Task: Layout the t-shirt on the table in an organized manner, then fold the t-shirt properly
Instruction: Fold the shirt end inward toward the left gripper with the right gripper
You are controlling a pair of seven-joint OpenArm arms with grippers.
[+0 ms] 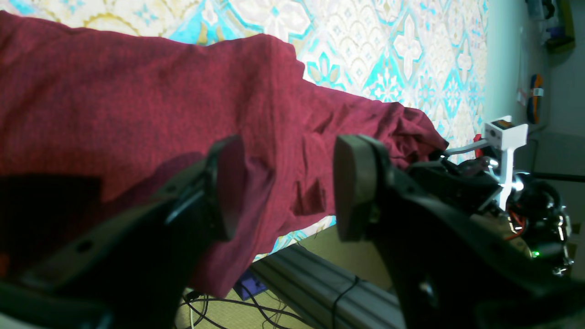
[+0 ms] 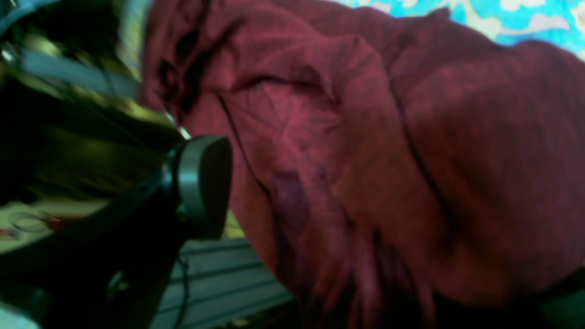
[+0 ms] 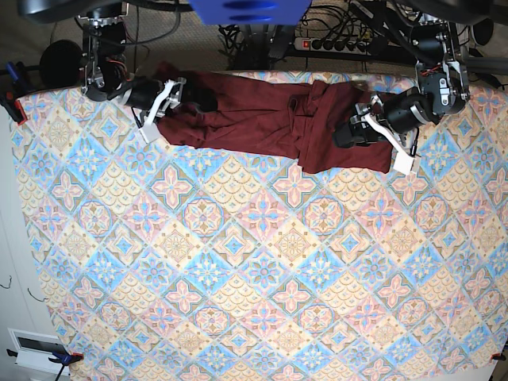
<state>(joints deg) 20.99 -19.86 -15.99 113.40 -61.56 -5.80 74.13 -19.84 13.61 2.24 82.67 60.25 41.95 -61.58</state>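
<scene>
While both arms are held well above the far edge of the bench (image 3: pixel 238 302), each end effector sits at one end of the maroon t-shirt (image 3: pixel 262 119), which lies stretched in a rumpled band along that edge.

The left end effector (image 1: pixel 285 187) is held well above the bench top, its two dark pads parted. Maroon cloth spreads just ahead of it and fills the gap between the pads, with a fold draped against the left-hand pad; no pinch is visible, so it appears released. A flap of the shirt hangs off the bench edge below it.

The right end effector (image 3: pixel 186 97) is likewise raised. In its blurred wrist view only one pad (image 2: pixel 203 183) shows, standing clear beside bunched, creased fabric that rises ahead and to its right; the jaws stand wide, gripping nothing visible.
</scene>
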